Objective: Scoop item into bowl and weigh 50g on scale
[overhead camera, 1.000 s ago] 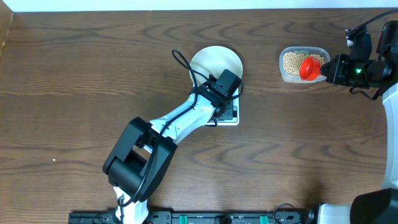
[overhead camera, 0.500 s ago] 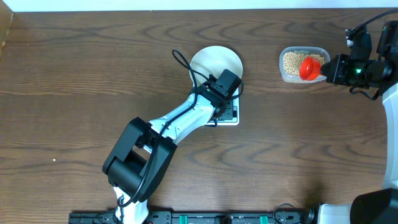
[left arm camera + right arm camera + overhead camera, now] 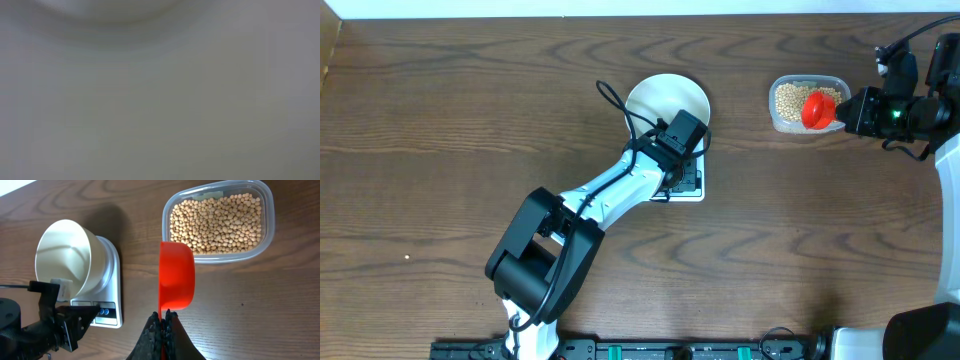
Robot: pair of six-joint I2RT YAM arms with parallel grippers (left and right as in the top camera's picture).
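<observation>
I see right claw [image 3: 162, 318] clamping red scoop [image 3: 176, 277] right of scale [image 3: 114, 287] | left claw [image 3: 70, 305] closed above scale

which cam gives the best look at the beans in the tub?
Right wrist: the beans fill the clear tub, individually distinguishable and nearly unobstructed. Overhead shows them small, with the red scoop covering part of them. Left wrist shows only a blurred pale surface, no beans.

Ahead of the left jaws we see only pale blur. The left arm [image 3: 620, 190] hides most of the small white rectangular scale [image 3: 700, 194], its display unreadable. Between the right gripper's [image 3: 162, 316] jaws, the red plastic scoop's [image 3: 176, 275] handle disappears.
</observation>
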